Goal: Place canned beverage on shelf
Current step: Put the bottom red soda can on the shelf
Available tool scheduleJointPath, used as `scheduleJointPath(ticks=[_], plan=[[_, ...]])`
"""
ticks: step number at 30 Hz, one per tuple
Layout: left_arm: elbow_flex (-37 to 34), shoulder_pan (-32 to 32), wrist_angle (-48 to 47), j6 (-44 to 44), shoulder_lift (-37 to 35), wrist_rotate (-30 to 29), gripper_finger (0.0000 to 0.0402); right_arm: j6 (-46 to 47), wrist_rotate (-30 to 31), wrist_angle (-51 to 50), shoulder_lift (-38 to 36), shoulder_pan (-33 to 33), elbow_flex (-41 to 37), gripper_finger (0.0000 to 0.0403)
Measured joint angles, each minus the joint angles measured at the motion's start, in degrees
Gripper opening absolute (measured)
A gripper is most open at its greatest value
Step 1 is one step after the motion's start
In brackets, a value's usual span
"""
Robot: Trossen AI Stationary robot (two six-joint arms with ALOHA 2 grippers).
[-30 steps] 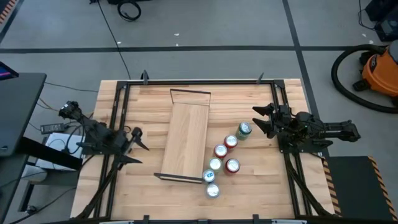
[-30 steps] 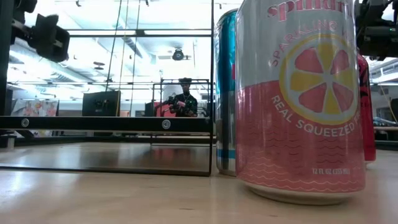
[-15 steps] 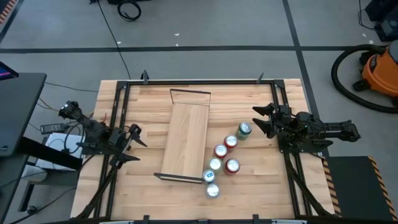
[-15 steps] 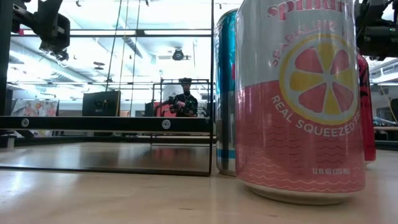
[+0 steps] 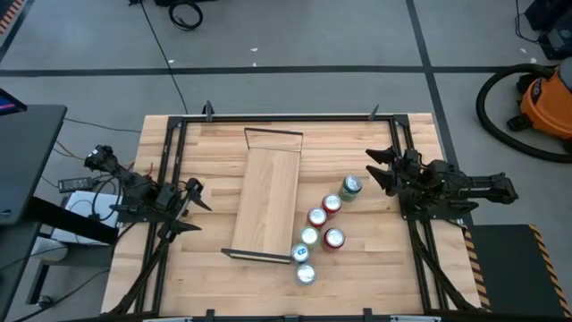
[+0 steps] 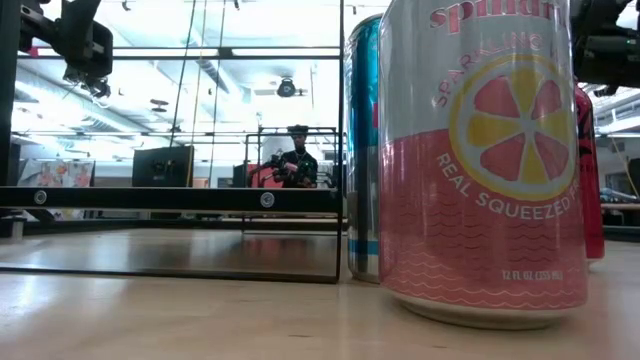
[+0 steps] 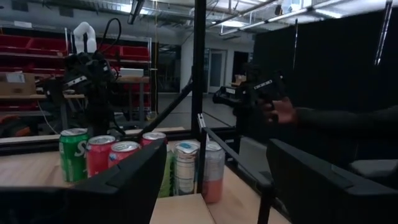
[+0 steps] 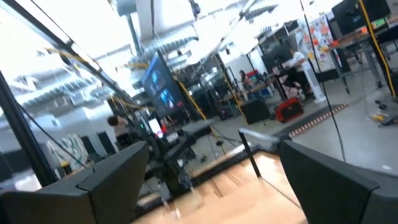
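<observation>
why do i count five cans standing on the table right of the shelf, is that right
Not quite: there are seven cans, not five. The high view shows them standing on the table to the right of the shelf: a green one, three red ones and three with silvery tops. The rest holds; none is on the shelf yet.

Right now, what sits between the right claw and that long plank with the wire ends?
In the high view, seven cans stand between the right gripper and the shelf; the green can is nearest the gripper.
</observation>
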State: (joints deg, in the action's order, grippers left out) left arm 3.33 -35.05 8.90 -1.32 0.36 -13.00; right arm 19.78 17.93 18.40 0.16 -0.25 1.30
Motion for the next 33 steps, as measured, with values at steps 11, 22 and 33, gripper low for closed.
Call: scheduleJointPath(ticks=[11, 22, 33], plan=[[2.56, 4.27, 0.50, -6.43, 8.88, -11.52, 0.0268, 2.43, 2.31, 5.04, -0.01, 0.02, 0.00, 0.0374], [16.14, 10.84, -1.98, -13.88, 31.22, -11.47, 0.0232, 0.19, 2.15, 5.88, 0.05, 0.02, 0.00, 0.0374], [36.48, 11.98, -13.01, -14.47, 54.64, -11.30, 0.0229, 3.21, -5.50, 4.67, 0.36, 0.07, 0.00, 0.0374]])
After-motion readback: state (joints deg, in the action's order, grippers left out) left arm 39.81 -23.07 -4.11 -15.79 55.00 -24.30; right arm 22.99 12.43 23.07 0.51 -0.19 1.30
